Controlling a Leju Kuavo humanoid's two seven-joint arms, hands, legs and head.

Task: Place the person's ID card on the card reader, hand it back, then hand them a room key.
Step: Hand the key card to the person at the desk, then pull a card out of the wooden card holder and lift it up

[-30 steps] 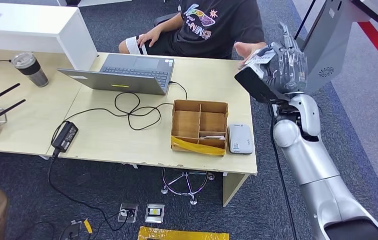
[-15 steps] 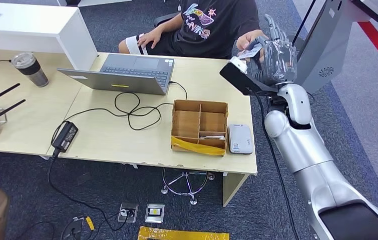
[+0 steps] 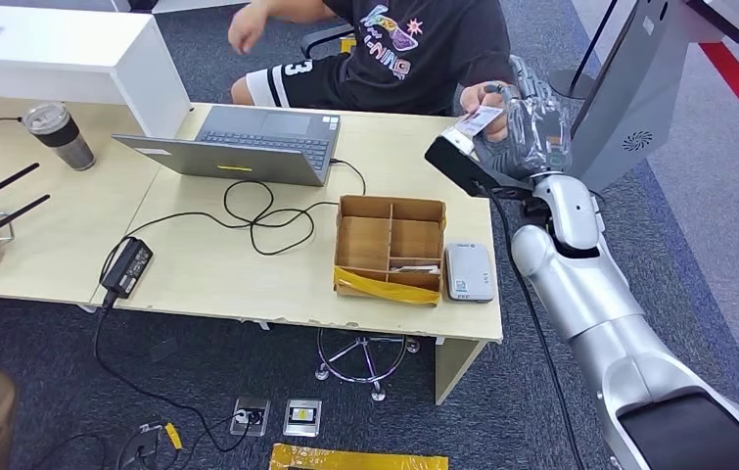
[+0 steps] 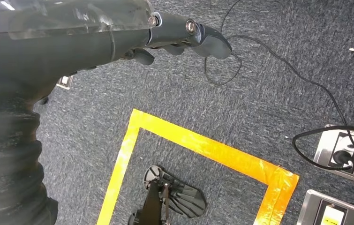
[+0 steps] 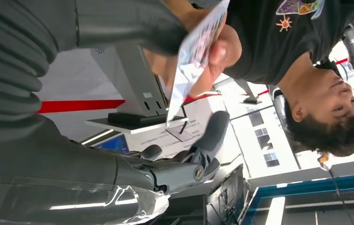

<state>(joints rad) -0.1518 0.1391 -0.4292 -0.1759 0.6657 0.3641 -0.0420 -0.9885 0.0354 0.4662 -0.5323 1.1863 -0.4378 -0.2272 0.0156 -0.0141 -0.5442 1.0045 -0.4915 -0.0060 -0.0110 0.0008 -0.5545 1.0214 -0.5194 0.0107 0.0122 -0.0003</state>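
My R arm is raised up and fwd, elbow bent, right hand [image 3: 527, 122] lifted w/ thumb and fingers apart, palm toward the person. My left hand [image 4: 118, 35] hangs low over the floor, fingers slightly curled, holding nothing.

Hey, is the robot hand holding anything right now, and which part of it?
The right robot hand is open and holds nothing; the person's hand grips the ID card. The left robot hand holds nothing.
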